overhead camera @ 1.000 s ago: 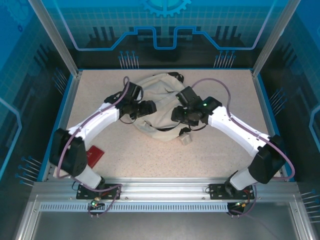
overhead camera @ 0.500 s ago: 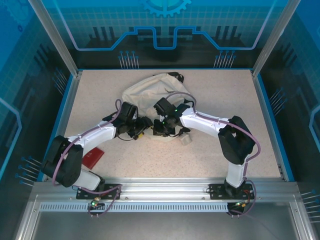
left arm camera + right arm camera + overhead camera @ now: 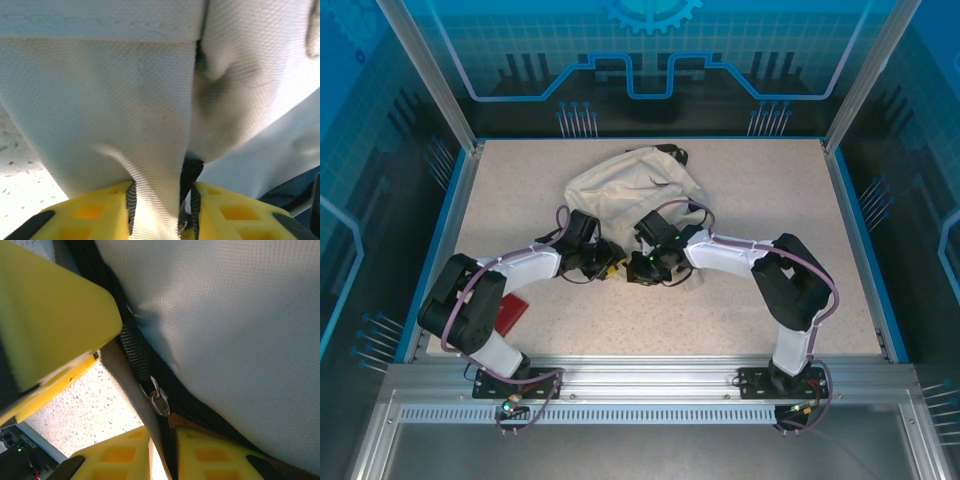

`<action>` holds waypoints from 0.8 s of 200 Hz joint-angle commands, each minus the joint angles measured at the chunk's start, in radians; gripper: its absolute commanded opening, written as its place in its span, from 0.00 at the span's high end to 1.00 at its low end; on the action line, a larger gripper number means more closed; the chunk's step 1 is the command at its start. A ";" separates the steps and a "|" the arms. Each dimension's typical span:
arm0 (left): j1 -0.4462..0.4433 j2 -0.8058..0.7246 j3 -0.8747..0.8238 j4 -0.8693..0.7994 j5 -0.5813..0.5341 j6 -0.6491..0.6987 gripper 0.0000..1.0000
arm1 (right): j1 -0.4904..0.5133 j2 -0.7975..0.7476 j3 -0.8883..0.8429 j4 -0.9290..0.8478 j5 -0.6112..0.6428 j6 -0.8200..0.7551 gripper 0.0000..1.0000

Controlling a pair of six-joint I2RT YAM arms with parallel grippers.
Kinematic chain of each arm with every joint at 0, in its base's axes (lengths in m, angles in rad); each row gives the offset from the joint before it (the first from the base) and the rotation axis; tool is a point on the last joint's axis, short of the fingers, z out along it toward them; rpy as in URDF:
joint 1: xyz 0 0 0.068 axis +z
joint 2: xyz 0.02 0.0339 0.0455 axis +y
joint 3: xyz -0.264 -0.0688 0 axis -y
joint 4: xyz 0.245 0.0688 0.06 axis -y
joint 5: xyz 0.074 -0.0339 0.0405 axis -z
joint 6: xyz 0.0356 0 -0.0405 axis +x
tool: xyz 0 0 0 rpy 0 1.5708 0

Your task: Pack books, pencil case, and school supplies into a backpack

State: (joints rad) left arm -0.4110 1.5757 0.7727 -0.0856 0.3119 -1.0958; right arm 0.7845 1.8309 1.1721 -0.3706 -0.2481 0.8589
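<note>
— Where is the soft cream-white fabric backpack [image 3: 625, 185] shown?
— Slumped on the speckled beige table [image 3: 770, 190], centrally.
— How are the grippers set?
— The left gripper [image 3: 162, 202] is still closing on a fabric fold [image 3: 150, 165]; the right gripper [image 3: 164, 442] is part open around the black zip edge [image 3: 132, 357].

Left arm [image 3: 520, 265], right arm [image 3: 730, 252] bent low, elbows splayed outward, wrists meeting at centre. Left claw [image 3: 161, 200] still closing on backpack [image 3: 630, 185] cloth (yellow fingers [image 3: 90, 215] still apart). Right claw [image 3: 162, 440] slightly open, narrow gap, zip edge between.
</note>
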 commanded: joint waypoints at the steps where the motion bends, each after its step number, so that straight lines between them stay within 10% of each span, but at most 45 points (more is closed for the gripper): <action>1: 0.011 -0.019 -0.050 0.038 0.013 0.020 0.66 | 0.001 -0.051 -0.022 0.002 -0.034 -0.003 0.80; 27: 0.035 -0.049 -0.084 0.087 0.045 0.050 0.67 | -0.004 -0.062 0.011 -0.042 0.007 -0.025 0.77; 75: 0.072 -0.128 -0.110 0.126 0.085 0.107 0.38 | 0.006 -0.023 0.144 -0.150 0.114 -0.091 0.72; 160: 0.096 -0.053 -0.134 0.121 0.081 0.116 0.72 | 0.042 0.171 0.419 -0.318 0.296 -0.151 0.70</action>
State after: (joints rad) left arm -0.3241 1.4918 0.6613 0.0326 0.3729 -0.9932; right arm 0.8173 1.9549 1.5330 -0.6170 0.0074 0.7376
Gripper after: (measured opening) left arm 0.314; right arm 0.292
